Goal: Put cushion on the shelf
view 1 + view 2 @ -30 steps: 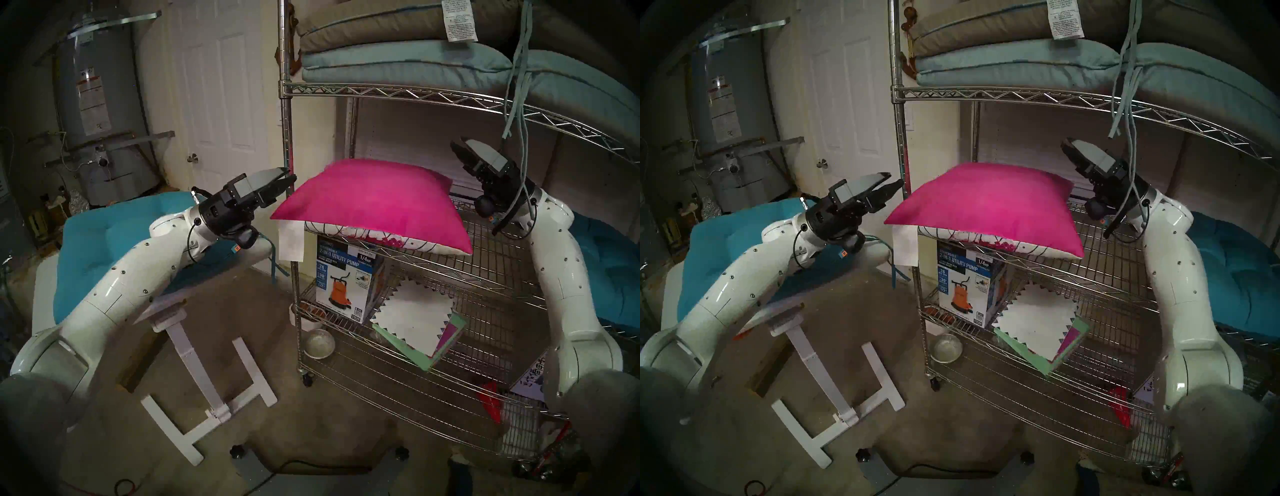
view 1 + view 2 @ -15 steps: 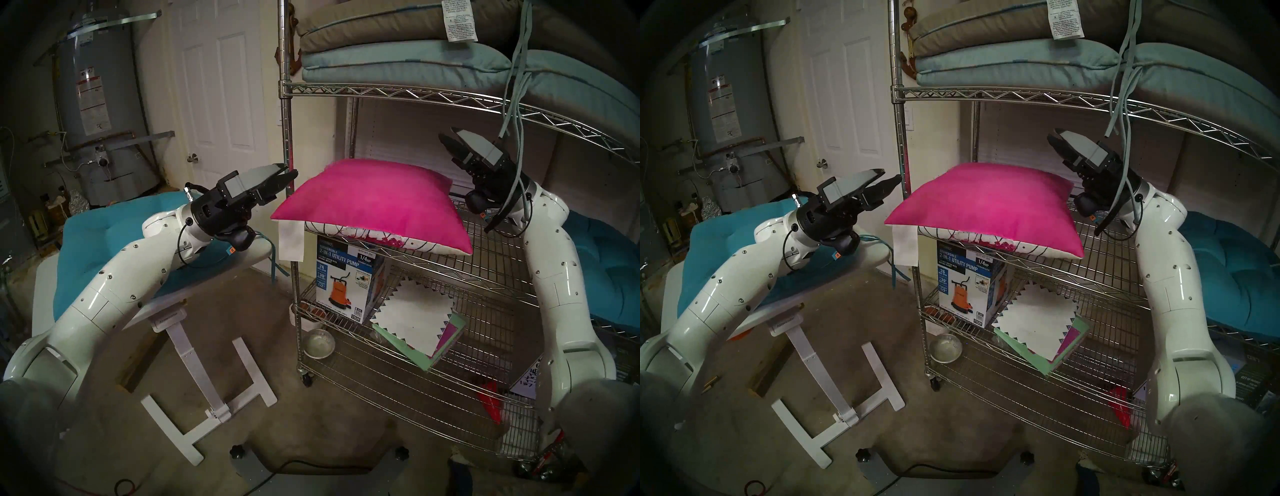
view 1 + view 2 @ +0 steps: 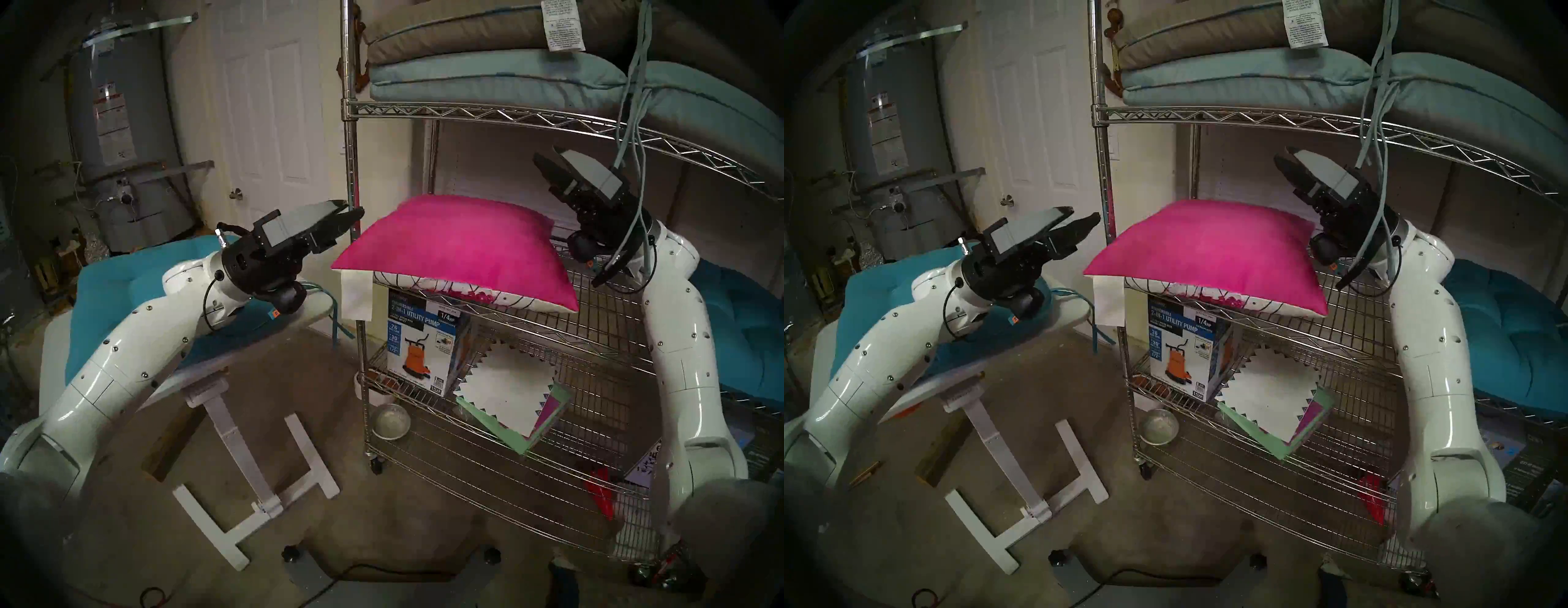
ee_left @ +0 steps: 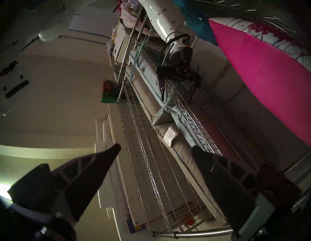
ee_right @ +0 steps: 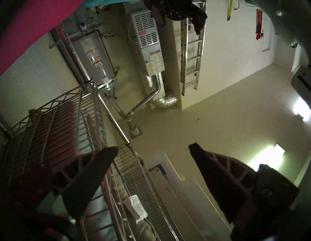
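Observation:
The cushion (image 3: 458,246) (image 3: 1208,250) lies hot-pink face up on the middle tier of the chrome wire shelf (image 3: 602,305) (image 3: 1352,314). Its patterned cream face is underneath and its white tag hangs over the front-left edge. My left gripper (image 3: 353,209) (image 3: 1084,214) hovers open and empty just left of the cushion, beside the front-left post. My right gripper (image 3: 546,153) (image 3: 1284,153) hangs open and empty above the cushion's back-right corner, under the upper tier. The left wrist view shows the cushion (image 4: 262,84) beyond the spread left gripper (image 4: 156,147). In the right wrist view the right gripper (image 5: 154,146) is spread too.
Grey and pale blue pads (image 3: 488,72) fill the upper tier, and their ties (image 3: 632,106) dangle beside my right wrist. A teal seat cushion (image 3: 127,293) lies on the white tilted table (image 3: 220,407) under my left arm. A pump box (image 3: 424,344) stands on the lower tier.
My right gripper has risen and shifted left, closer over the cushion's back-right corner. My left wrist has drawn back slightly to the left. The cushion has not moved.

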Robot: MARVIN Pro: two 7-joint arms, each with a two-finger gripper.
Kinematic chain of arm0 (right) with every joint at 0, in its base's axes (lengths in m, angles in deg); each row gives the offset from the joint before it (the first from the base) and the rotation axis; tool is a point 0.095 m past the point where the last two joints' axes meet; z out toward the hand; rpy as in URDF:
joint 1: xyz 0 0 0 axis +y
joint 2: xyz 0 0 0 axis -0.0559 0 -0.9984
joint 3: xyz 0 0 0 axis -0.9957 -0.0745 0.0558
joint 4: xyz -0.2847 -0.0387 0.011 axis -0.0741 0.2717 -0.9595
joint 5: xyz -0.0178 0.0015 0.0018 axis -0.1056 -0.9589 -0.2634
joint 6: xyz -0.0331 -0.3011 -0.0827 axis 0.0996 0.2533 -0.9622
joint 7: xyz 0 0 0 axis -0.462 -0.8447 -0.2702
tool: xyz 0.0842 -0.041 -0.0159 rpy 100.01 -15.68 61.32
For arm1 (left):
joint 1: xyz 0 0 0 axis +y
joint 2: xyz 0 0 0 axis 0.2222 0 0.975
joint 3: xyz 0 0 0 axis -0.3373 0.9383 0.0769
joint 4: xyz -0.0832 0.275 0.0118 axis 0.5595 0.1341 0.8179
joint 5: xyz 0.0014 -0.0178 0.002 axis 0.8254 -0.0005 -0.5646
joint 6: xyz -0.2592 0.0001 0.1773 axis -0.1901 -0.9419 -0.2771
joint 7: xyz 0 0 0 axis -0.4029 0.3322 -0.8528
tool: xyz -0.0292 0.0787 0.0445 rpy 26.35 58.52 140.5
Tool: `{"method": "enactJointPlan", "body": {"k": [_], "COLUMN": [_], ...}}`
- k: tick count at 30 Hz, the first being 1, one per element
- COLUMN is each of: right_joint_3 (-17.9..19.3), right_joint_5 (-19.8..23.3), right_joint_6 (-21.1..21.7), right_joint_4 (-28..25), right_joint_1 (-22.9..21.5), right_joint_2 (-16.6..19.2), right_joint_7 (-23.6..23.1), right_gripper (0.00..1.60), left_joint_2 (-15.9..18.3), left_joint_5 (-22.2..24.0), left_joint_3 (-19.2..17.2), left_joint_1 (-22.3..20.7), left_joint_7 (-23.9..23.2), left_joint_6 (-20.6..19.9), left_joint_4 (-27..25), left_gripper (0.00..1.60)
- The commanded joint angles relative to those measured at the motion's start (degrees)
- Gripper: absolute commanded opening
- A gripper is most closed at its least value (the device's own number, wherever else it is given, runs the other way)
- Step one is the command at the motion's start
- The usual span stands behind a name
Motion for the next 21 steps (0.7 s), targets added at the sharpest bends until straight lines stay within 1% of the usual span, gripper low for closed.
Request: {"method": "enactJointPlan", "body": {"k": [1,10,14,21], "right_joint_3": [1.6,3.5,4.4,6.5], "right_joint_5": [2.5,4.2,5.0,6.7], "right_joint_6": [-1.0,-2.4,-3.1,-4.3], "right_joint_4": [-5.3,-9.7,-11.7,-15.6], "right_joint_1": [2.4,5.4,6.9,9.9], "right_joint_2": [-0.6,-1.2,-1.6,-2.4], "right_joint_7": [1.5,-0.7,-1.6,-3.0], "right_gripper": [1.6,1.6,1.6,1.6], "left_joint_2": [2.9,5.5,7.3,11.0], "left_joint_5": [1.6,2.4,2.5,2.6], "left_joint_3": [-1.8,-1.3,-1.4,-2.3], "left_joint_1": [2.7,8.4,11.1,15.4], "left_joint_7": [-1.2,-2.7,-3.8,-6.9], "left_joint_6": [-0.5,-0.5,-1.0,-2.7], "left_joint_4": [-4.1,-9.5,-11.7,-13.1], "left_gripper": [1.6,1.6,1.6,1.6]}}
